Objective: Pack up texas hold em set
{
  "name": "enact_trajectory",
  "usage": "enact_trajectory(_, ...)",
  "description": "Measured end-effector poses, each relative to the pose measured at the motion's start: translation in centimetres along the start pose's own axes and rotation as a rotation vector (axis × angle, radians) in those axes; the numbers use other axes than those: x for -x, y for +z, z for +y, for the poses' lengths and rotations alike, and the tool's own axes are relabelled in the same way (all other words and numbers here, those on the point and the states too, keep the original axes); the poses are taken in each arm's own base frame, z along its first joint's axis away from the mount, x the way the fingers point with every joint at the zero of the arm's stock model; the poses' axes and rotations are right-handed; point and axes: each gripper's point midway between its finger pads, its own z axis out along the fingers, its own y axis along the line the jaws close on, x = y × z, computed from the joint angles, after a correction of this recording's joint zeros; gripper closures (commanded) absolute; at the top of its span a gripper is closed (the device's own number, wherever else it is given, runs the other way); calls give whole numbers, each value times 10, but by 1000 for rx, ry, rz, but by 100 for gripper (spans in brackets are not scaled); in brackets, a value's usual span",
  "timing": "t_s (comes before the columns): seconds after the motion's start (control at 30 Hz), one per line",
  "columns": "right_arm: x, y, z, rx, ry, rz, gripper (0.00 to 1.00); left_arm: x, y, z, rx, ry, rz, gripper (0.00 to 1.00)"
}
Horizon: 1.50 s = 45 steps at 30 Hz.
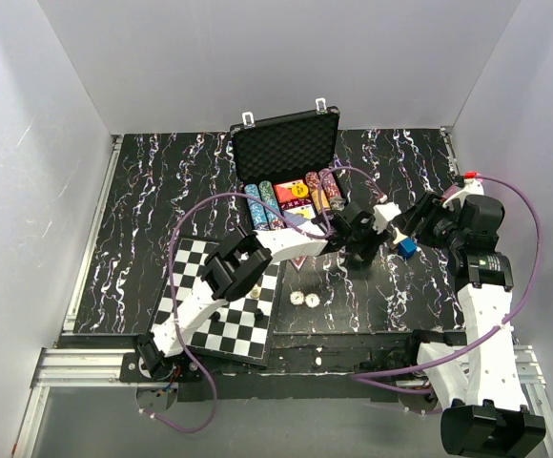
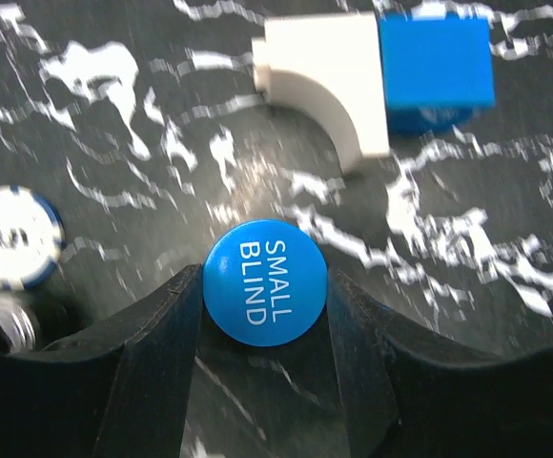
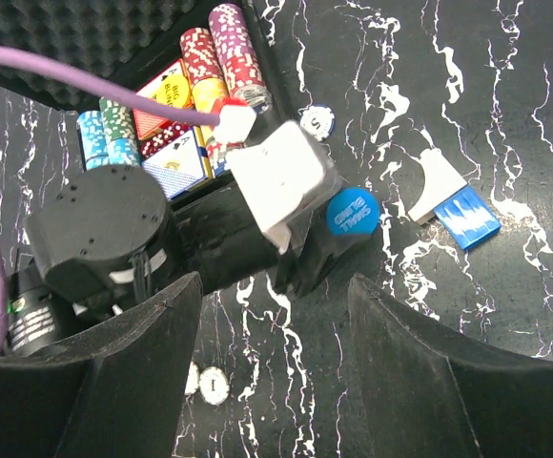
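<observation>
Two black fingers [image 2: 162,353] of the left gripper [image 2: 265,298] are pressed against opposite edges of the button [image 2: 265,282], gripping it. Button: flat round disc, smooth blue, face towards the wrist camera. White "SMALL BLIND" lettering runs from 12 o'clock down to 6 o'clock in that view, in line with the fingers. Can't tell whether it rests on the table [image 1: 162,191] or is just clear of it.

Top view: the grip is at about 5 o'clock from the briefcase [image 1: 286,143], near its right front corner. The case's long axis runs roughly 9 to 3, slightly tilted. The ribbed black lid stands open on the far side, lined with egg-crate foam. Chip rows [image 1: 269,202] lie as striped cylinders in the tray, long axes about 12 to 6. Card decks [image 3: 176,157] are boxed between them.

Left wrist view: loose chip [image 2: 11,237], blue rim with a white centre, at 9 o'clock from the button and apart from it. White-and-blue block [image 2: 353,86] at 1 o'clock, its white half scooped in a curve.

Right gripper [image 3: 275,372] hangs to the right of the left arm, fingers spread wide with nothing between them.

Chessboard [image 1: 221,320] at 7 o'clock from the case, on the black, white-veined tabletop.
</observation>
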Motion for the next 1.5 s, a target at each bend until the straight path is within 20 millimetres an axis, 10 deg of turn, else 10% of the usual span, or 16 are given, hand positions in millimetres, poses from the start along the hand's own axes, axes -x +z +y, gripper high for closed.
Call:
enact_trajectory(0.47, 2, -5, 4, 14, -4, -18, 30, -61, -86, -27, 68, -101, 162, 55)
enact_trajectory(1.23, 3, -9, 9, 32, -7, -30, 30, -83, -115, -19, 178, -132, 363, 42)
enact_trajectory(1.5, 3, -9, 9, 32, -7, -30, 30, -83, -115, -20, 189, -113, 347, 62)
